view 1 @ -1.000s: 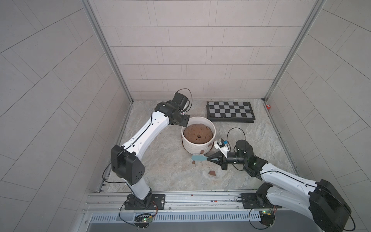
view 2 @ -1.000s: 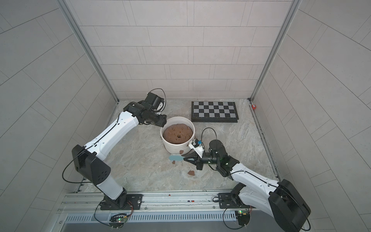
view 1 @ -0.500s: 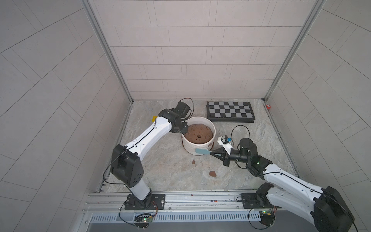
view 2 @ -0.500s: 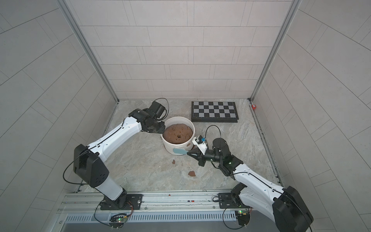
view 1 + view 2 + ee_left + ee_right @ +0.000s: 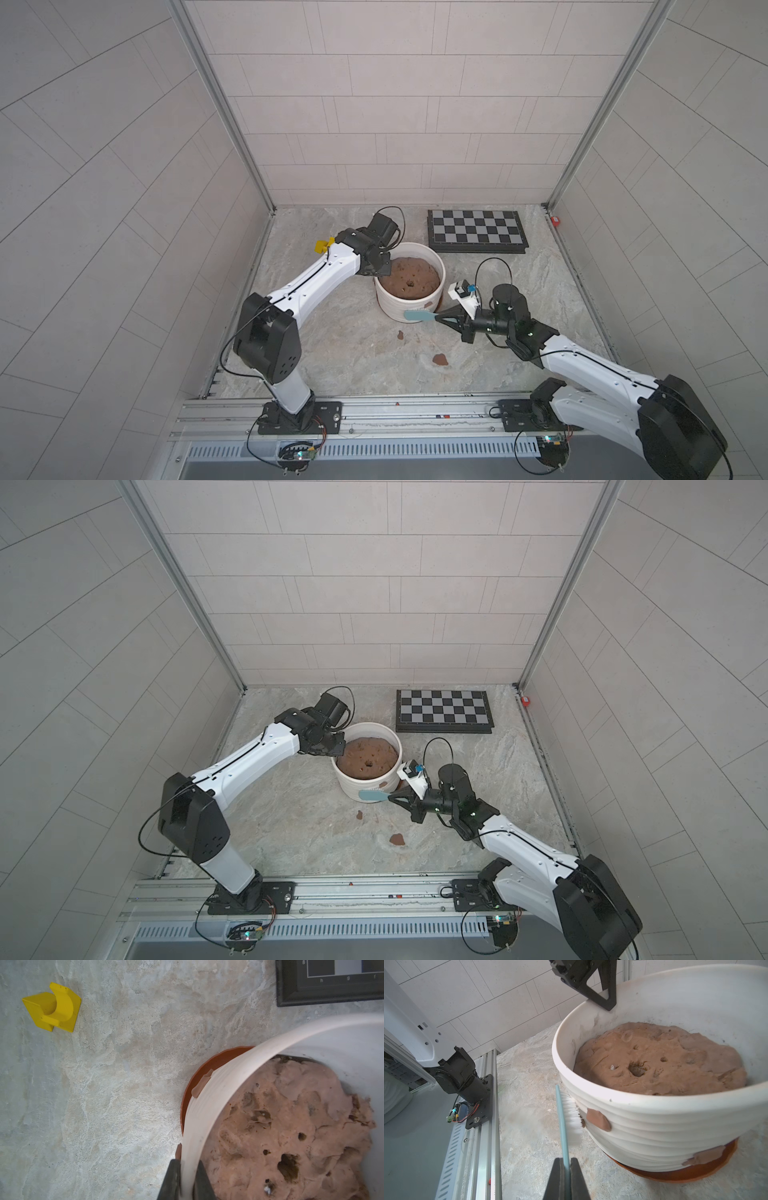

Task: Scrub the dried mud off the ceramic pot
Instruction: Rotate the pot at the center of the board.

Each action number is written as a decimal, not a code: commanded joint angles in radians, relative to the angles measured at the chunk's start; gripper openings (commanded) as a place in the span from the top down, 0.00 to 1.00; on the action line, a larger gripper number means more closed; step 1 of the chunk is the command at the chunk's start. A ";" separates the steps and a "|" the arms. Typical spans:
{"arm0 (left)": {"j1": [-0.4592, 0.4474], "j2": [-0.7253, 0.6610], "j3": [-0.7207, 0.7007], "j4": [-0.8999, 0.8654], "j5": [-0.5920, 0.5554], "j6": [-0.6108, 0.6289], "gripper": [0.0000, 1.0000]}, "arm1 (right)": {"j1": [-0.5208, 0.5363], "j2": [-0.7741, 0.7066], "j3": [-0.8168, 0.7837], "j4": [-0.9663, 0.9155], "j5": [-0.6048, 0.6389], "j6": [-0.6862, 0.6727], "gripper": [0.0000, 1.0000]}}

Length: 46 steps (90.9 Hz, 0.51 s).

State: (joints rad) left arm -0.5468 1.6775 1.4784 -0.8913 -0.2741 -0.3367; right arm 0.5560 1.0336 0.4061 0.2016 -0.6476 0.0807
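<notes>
Right wrist view: the right gripper [image 5: 566,1160] is clamped on the thin teal handle of a brush [image 5: 572,1120]. It holds the brush on edge so the white bristles face sideways and press against the ribbed wall of the ceramic pot [image 5: 675,1126], just beside a blotch of dried mud [image 5: 598,1120] under the rim. Held this way, a sideways stroke would probably drag the bristles straight across the patch. Another blotch sits lower on the wall, close to the orange-brown saucer [image 5: 675,1176] the pot stands on. The pot is near the middle of the table, a little to the left, and is filled with a lumpy soil mound [image 5: 664,1059]. In the left wrist view the left gripper [image 5: 188,1169] pinches the pot's thick rim on its far-left side, one finger outside and one inside. This grip opposite the brush is most likely there to brace the pot so scrubbing does not push or spin it on the saucer. In both top views loose flakes [image 5: 439,359] lie on the table nearer than the pot, while blotches remain on the wall, so the job looks only partly done.
</notes>
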 commanded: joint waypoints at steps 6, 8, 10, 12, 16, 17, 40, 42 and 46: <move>-0.007 0.038 -0.001 -0.045 0.023 0.044 0.97 | -0.013 0.039 0.012 0.084 0.073 -0.009 1.00; -0.007 0.039 0.000 -0.045 0.020 0.044 0.97 | -0.013 0.041 0.012 0.092 0.073 -0.007 1.00; -0.007 0.040 0.000 -0.046 0.020 0.045 0.98 | -0.013 0.047 0.009 0.106 0.073 -0.003 1.00; -0.008 0.042 0.002 -0.046 0.024 0.048 1.00 | -0.013 0.054 0.007 0.118 0.072 0.001 1.00; -0.008 0.045 0.006 -0.049 0.026 0.051 1.00 | -0.014 0.063 0.004 0.133 0.073 0.007 1.00; -0.008 0.046 0.007 -0.050 0.026 0.052 1.00 | -0.013 0.065 0.003 0.137 0.074 0.007 1.00; -0.007 0.051 0.015 -0.059 0.021 0.077 1.00 | 0.011 0.140 -0.026 0.189 0.152 0.024 1.00; -0.007 0.051 0.016 -0.060 0.020 0.080 1.00 | 0.014 0.146 -0.025 0.185 0.160 0.026 1.00; -0.007 0.053 0.018 -0.062 0.019 0.086 1.00 | 0.019 0.160 -0.026 0.175 0.165 0.027 1.00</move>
State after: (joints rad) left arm -0.5503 1.6909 1.4937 -0.9016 -0.2867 -0.3145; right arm 0.5785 1.1671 0.3901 0.3363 -0.6285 0.0937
